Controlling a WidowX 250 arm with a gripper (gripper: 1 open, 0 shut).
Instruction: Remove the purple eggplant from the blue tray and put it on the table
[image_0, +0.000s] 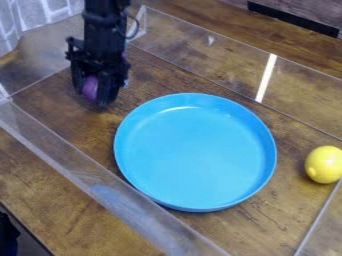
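The hand (96, 90), at upper left of the frame, is closed around the eggplant (90, 91), held low over the table (54, 125), left of the tray (195, 150). The eggplant is judged light, stiff and slippery, best gripped across its thicker middle.

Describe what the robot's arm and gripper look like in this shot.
The arm is a dark, nearly black column entering from the top edge. Its gripper is black too, blocky, with two chunky downward fingers. A black cable loop shows at the arm's upper right; markings are too small and blurred to make out.
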